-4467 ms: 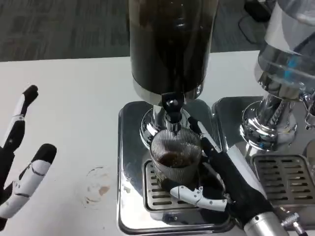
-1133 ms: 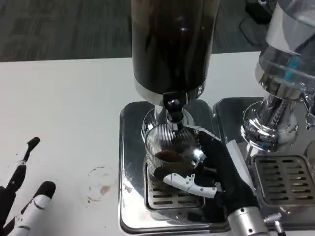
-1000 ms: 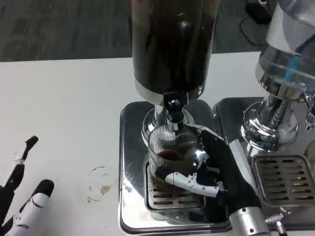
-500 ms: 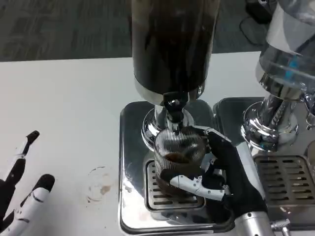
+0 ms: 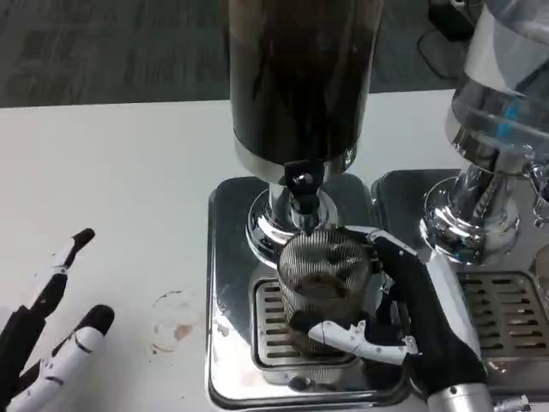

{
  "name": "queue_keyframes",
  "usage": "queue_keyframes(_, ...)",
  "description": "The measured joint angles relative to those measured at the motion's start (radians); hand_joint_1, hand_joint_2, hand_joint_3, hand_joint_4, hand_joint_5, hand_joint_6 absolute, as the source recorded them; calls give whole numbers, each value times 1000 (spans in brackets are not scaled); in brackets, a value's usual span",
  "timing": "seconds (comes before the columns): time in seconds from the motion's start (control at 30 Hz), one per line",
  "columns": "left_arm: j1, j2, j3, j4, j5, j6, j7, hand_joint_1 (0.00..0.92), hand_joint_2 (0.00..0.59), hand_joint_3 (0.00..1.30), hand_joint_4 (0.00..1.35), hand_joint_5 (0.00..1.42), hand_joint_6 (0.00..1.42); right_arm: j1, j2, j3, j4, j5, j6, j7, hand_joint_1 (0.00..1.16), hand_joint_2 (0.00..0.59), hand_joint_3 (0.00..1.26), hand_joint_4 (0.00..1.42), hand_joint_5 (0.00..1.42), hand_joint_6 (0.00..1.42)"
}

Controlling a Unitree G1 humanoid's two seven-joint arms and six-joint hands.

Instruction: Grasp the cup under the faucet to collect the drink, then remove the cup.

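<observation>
Both hands were in view, the left hand [image 5: 51, 343] idle with fingers spread at the tabletop's near left edge, while the right hand [image 5: 403, 322] clasped the ribbed cup [image 5: 324, 279] over the drip tray [image 5: 274, 330] below the faucet [image 5: 300, 193], where a hasty pull risked slopping the drink.

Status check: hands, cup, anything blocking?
Right robot hand grips the ribbed glass cup, dark drink inside. Cup on drip grate, below faucet. Left robot hand open over table. Nothing blocking.
</observation>
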Motion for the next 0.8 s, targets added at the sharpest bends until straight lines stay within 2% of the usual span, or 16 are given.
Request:
queue_keyframes(0.2, -23, 9, -36, 10, -5, -15, -30, 0, 197, 36, 0, 0, 0, 40, 5, -1, -55, 0, 10, 0, 1047, 88, 461, 602, 880, 1339)
queue_keyframes(0.37, -43, 23, -39, 22, -5, -19, -35, 0, 197, 34, 0, 0, 0, 68, 3, -8, -120, 18, 32, 24, 1047, 88, 466, 602, 880, 1342)
queue_keyframes(0.43, -58, 45, -40, 30, -3, -27, -40, 0, 205, 26, 0, 0, 0, 98, -3, -17, -166, 35, 41, 41, 1047, 88, 469, 603, 880, 1343)
queue_keyframes(0.6, -78, 91, -38, 33, 17, -36, -41, 0, 208, 0, 0, 0, 0, 134, -17, -28, -207, 37, 50, 69, 1040, 86, 474, 611, 889, 1347)
queue_keyframes(0.73, -80, 168, -38, 33, 60, -49, -48, 0, 233, 0, 0, 0, 0, 155, -19, -32, -257, 67, 66, 105, 1037, 86, 486, 619, 890, 1348)
queue_keyframes(0.8, -83, 190, -43, 31, 88, -64, -52, 0, 237, 0, 0, 0, 0, 163, -24, -34, -284, 70, 67, 114, 1036, 86, 487, 619, 890, 1348)
